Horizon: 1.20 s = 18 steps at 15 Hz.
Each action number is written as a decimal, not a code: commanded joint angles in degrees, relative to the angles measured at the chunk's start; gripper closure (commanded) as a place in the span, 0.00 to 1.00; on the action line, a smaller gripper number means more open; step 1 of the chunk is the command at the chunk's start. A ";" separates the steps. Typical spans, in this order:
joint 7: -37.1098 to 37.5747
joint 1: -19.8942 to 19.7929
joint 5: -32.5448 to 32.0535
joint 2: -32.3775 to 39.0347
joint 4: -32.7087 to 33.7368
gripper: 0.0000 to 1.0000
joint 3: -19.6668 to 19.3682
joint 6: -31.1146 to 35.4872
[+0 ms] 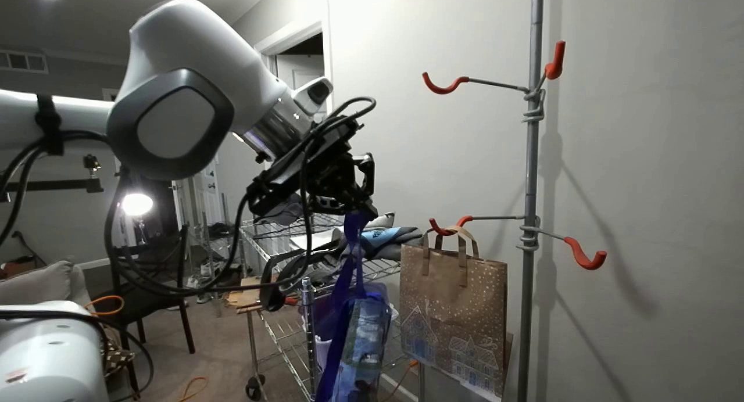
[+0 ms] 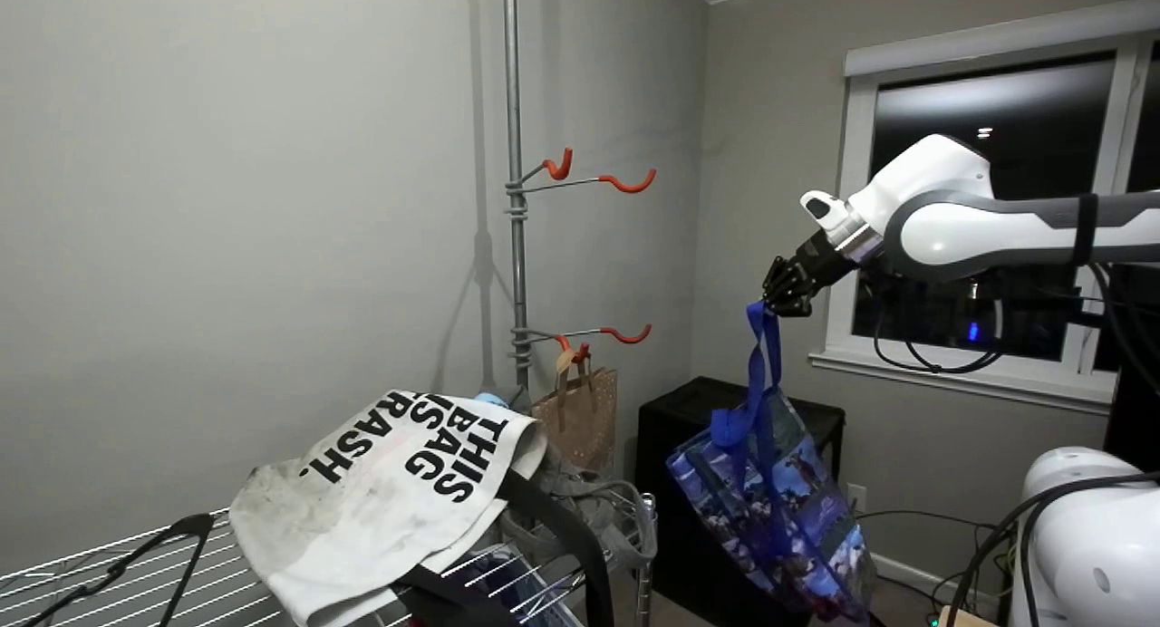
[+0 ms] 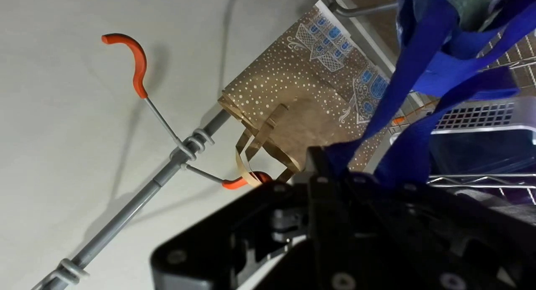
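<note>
A blue patterned bag hangs by its straps from my gripper, with its body well below. In the wrist view, blue straps run up to my gripper, which is shut on them. The dark fingers hide the pinched part. A grey pole carries red-tipped hooks at two heights. On a lower hook hangs a brown paper bag. My gripper is apart from the pole and hooks.
A wire shelf stands near the pole, with cloth items on top. A white tote bag with black lettering and dark straps lies on it. Behind the hanging blue bag is a black cabinet. A wall backs the pole.
</note>
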 commanded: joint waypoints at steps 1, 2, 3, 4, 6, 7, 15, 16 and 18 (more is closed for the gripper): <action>-1.13 -1.06 1.60 0.38 0.01 0.98 0.84 0.17; -1.13 -1.06 1.60 0.39 0.01 0.98 0.85 0.17; -1.13 -1.06 1.60 0.39 0.01 0.98 0.85 0.17; -1.13 -1.06 1.60 0.38 0.01 0.98 0.85 0.17; -1.31 -0.44 2.19 2.23 1.54 1.00 0.19 -1.35; -0.83 -1.19 1.54 4.47 2.82 1.00 0.16 -0.19; -1.42 4.76 -0.13 27.10 17.41 1.00 -9.73 22.97; -2.24 6.63 1.04 30.49 19.38 1.00 -11.95 24.68; -6.00 9.01 6.53 36.39 22.76 1.00 -15.28 25.67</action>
